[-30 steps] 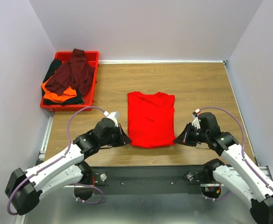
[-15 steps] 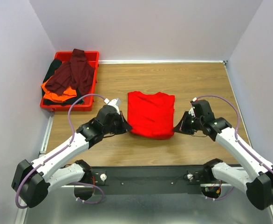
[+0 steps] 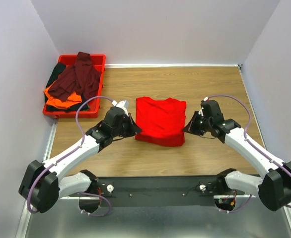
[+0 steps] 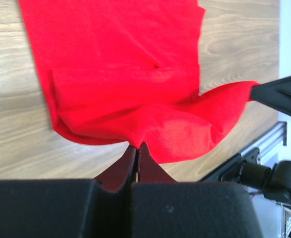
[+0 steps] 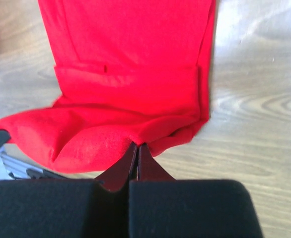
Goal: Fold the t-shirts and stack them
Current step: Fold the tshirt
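Observation:
The bright red t-shirt (image 3: 160, 120) lies mid-table, its near hem lifted and carried back over its body. My left gripper (image 3: 136, 130) is shut on the hem's left corner (image 4: 135, 141). My right gripper (image 3: 186, 130) is shut on the hem's right corner (image 5: 138, 141). The hem sags between them in both wrist views. The dark maroon t-shirt (image 3: 77, 77) lies on top of the orange t-shirt (image 3: 61, 98) and the black t-shirt (image 3: 54, 75) in the red tray (image 3: 100, 84).
The red plastic tray stands at the table's far left corner. White walls close in the back and both sides. A metal rail (image 3: 160, 186) with the arm bases runs along the near edge.
Both grippers have moved away from me with the red shirt's near hem, folding it back over the shirt. The visible shirt is shorter front to back now.

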Robot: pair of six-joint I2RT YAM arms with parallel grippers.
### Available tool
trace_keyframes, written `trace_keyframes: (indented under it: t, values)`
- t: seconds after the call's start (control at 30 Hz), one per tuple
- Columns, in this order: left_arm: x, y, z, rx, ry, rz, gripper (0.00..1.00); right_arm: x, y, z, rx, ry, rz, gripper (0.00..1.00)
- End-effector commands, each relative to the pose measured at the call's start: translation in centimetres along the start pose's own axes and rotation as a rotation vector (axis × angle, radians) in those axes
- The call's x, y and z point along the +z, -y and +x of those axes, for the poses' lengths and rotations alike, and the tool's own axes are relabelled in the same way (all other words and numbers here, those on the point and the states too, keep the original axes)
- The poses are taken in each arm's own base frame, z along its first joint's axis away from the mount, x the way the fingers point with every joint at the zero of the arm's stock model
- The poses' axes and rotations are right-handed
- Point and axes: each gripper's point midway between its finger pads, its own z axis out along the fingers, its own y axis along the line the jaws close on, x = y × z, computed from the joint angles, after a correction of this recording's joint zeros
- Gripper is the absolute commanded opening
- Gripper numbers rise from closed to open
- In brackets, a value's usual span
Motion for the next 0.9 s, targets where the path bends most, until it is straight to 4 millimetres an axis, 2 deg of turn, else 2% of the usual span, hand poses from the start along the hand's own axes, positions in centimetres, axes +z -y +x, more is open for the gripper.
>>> trace_keyframes:
  t: [0.0, 0.2, 0.37, 0.5, 0.73, 0.87]
  values:
    - [0.2, 1.7, -2.5, 0.018, 0.042, 0.057, 0.0, 0.2, -1.7, -3.7, -0.033, 0.113, -0.007, 0.0]
    - [0.4, 2.3, -5.3, 0.033, 0.082, 0.052, 0.0, 0.2, -3.0, -6.1, -0.048, 0.168, -0.008, 0.01]
    - [0.4, 2.6, -7.5, 0.041, 0.116, 0.05, 0.0, 0.6, -3.5, -7.3, -0.058, 0.18, 0.003, 0.01]
    - [1.2, 2.3, -8.4, 0.037, 0.11, 0.045, 0.0, 1.0, -3.9, -8.4, -0.064, 0.198, 0.014, 0.01]
    - [2.7, 1.6, -9.8, 0.034, 0.115, 0.019, 0.0, 2.8, -3.6, -9.8, -0.071, 0.195, 0.054, 0.0]
    - [3.4, 1.7, -11.3, 0.039, 0.135, 0.013, 0.0, 3.3, -3.5, -10.9, -0.065, 0.204, 0.062, 0.0]
